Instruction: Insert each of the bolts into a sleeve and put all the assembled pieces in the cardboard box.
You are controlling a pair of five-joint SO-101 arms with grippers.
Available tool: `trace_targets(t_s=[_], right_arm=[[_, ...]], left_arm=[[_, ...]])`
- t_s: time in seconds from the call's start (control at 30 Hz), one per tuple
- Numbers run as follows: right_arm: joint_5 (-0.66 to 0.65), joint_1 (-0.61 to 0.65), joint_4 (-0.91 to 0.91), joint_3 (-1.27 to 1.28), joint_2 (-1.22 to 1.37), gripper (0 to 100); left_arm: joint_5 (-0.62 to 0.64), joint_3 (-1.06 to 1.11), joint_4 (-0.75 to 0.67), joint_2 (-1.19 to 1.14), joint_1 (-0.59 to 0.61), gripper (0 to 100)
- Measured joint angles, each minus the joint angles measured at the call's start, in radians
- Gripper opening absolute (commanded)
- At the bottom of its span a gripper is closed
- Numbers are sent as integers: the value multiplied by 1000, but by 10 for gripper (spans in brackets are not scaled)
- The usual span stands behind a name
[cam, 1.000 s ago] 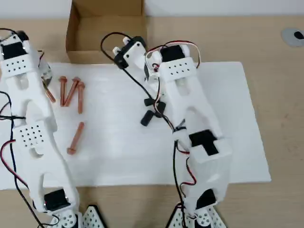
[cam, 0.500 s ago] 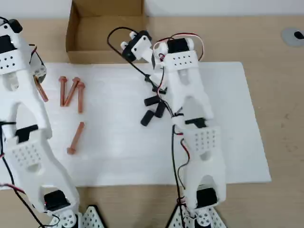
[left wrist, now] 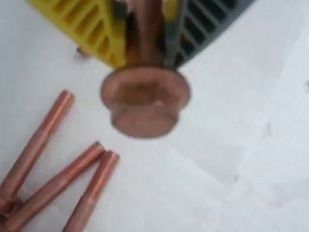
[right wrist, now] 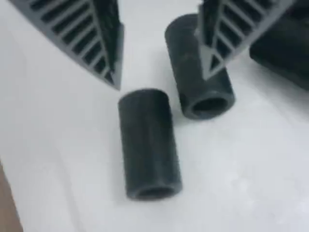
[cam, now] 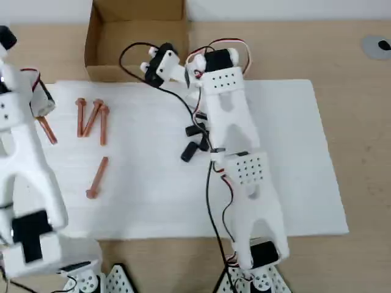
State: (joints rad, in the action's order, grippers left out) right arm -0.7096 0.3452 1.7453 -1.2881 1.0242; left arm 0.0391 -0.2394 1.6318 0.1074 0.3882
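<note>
Left tool (left wrist: 145, 29) drawn back, clamping bolt (left wrist: 145, 101); right tool (right wrist: 161, 77) wide above sleeves (right wrist: 147, 145).

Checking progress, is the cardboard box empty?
Empty: the cardboard box shows only bare floor in the high view, no pieces inside.

I have bare mat (cam: 146, 201) free between the loose bolts (cam: 103, 125), left, and the sleeves (cam: 189, 152), which the right arm (cam: 223, 104) overhangs.

In front of me the brown surface (cam: 354, 73) holds a big white sheet (cam: 153, 201) and a cardboard box (cam: 91, 46) by its far edge, with copper bolts (cam: 103, 125) and black sleeves (cam: 189, 152) lying on the sheet.
</note>
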Motion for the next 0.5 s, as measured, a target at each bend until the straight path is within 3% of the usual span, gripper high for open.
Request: trace_targets(t_s=[0.27, 0.5], right_arm=[[-26, 5, -17, 0, 2, 145], [-34, 5, -66, 9, 2, 146]], left_arm=[[-9, 512, -221, 388, 0, 9], [-38, 729, -299, 635, 0, 9]])
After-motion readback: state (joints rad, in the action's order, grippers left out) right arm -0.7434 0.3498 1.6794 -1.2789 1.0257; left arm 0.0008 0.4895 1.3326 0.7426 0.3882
